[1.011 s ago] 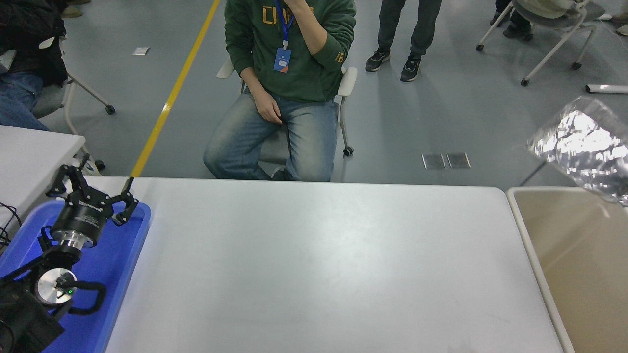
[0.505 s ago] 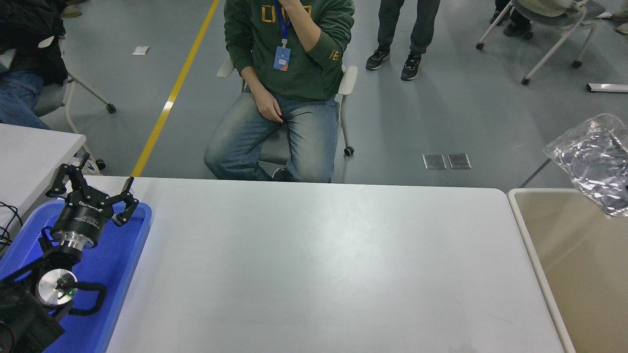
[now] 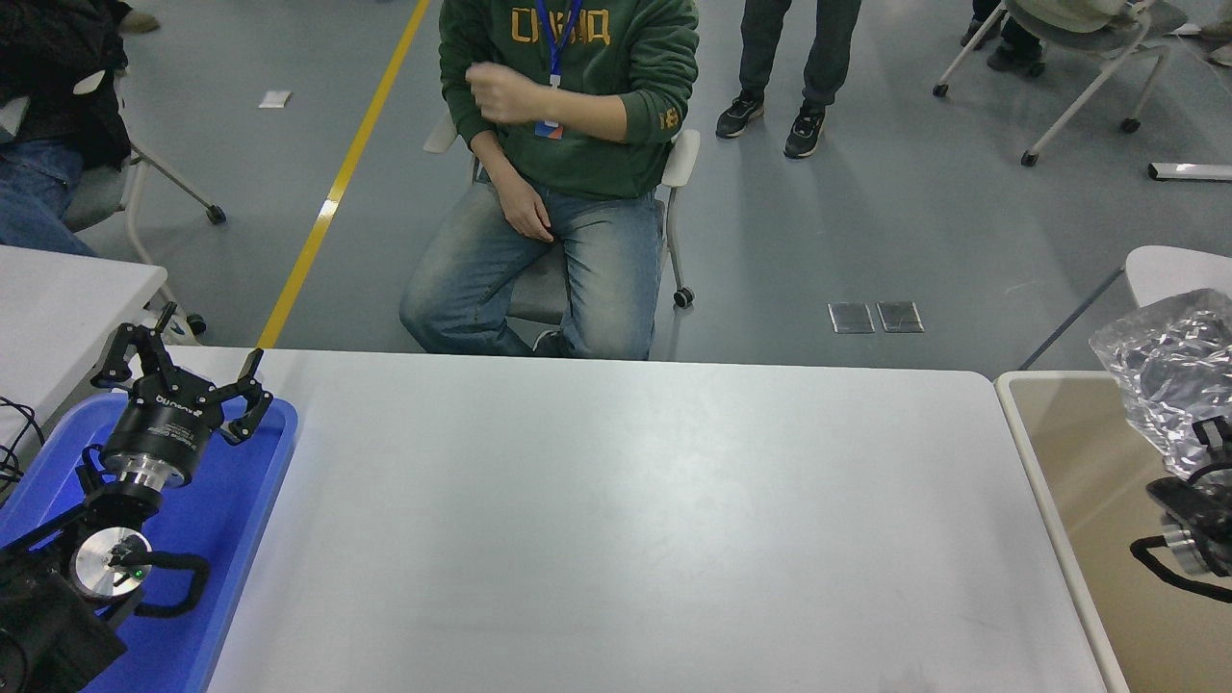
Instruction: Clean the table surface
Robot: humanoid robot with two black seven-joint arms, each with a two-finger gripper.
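Head view: the table surface (image 3: 616, 520) is seen white, matte, round-cornered. The left gripper (image 3: 178, 377) is spread wide, empty; the right gripper (image 3: 1198, 452) seems clamped on a plastic bag (image 3: 1169, 371).

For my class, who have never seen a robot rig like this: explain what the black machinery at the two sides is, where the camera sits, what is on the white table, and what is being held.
The camera sits high on the robot, looking forward and down over the table surface, which shows nothing lying on it. The black machinery is the robot's two arms. The left end effector is parked over a blue tray at the left, fingers spread open and empty. The right end effector, mostly cut off by the picture's edge, is at a crumpled clear plastic bag above the beige bin beside the table. It seems to hold the bag, though the grip itself is hidden. A person sits on a chair beyond the far side, watching.
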